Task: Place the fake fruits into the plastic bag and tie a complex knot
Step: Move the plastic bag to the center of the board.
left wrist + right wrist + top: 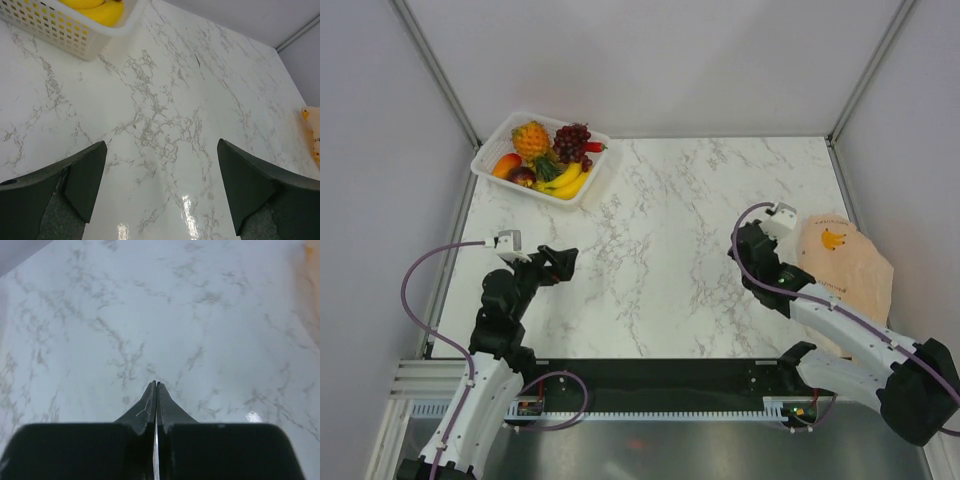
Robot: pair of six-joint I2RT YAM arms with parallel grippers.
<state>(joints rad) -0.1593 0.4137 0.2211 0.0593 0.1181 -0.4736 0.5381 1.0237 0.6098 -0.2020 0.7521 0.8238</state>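
Black left gripper [161, 145] wide apart, right gripper [156, 386] tight together

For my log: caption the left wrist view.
Open left gripper over marble table; white lattice plastic basket holds yellow plastic bananas.

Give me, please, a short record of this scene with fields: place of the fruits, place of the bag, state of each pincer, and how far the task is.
fruits: fake fruits all in the white basket, far left corner of the table
bag: plastic bag lies flat at the table's right edge, beside the right arm; not tied
left: left pincer open, empty, over bare marble
right: right pincer shut, empty, over bare marble
progress: no fruit in the bag yet, as far as can be seen
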